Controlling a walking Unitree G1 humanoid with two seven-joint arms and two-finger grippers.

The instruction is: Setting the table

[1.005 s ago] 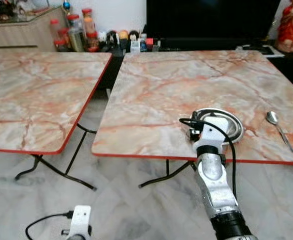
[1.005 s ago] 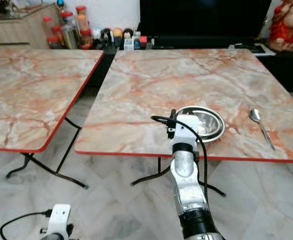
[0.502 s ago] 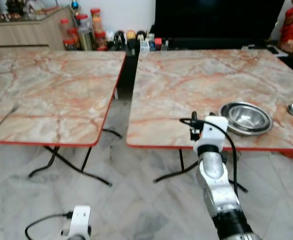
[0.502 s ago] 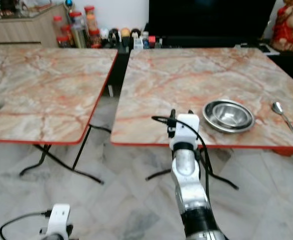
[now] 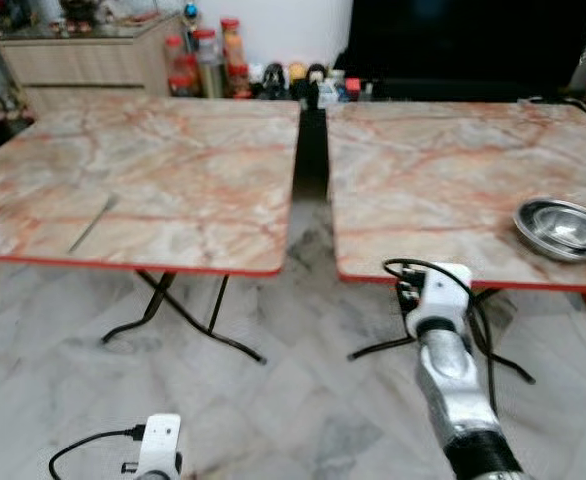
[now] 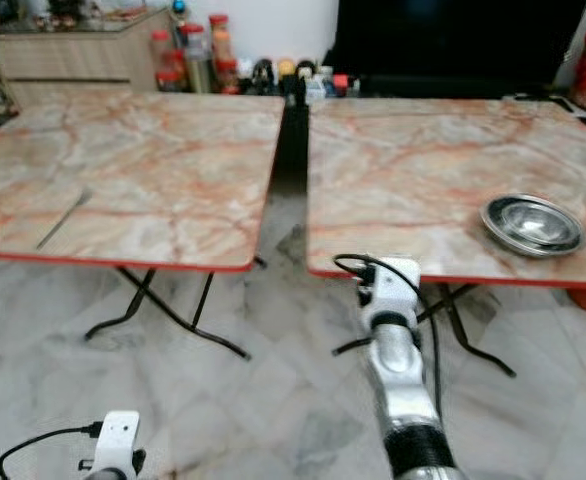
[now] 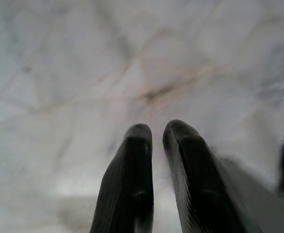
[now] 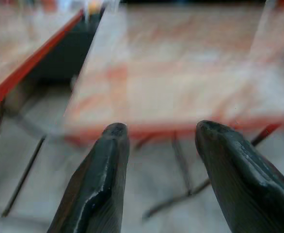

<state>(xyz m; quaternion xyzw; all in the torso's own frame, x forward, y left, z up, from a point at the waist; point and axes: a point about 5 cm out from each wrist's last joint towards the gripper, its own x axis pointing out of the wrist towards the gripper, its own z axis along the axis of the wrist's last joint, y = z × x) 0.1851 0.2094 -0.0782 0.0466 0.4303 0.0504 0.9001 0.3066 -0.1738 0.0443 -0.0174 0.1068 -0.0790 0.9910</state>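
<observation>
Right gripper (image 8: 156, 145) w/ fingers apart & empty is hanging short of the right table (image 5: 443, 180), likely since the steel bowl (image 5: 563, 227) is already set there.

Two tables stand side by side, a gap between them. A fork (image 5: 93, 222) lies on the left table (image 5: 173, 160). A bowl (image 5: 563, 226) sits on the right table (image 5: 433, 180). Jars (image 5: 208, 60) stand behind.

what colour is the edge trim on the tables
Red, running along each marble-patterned table's edge; clearest in the left eye view.
</observation>
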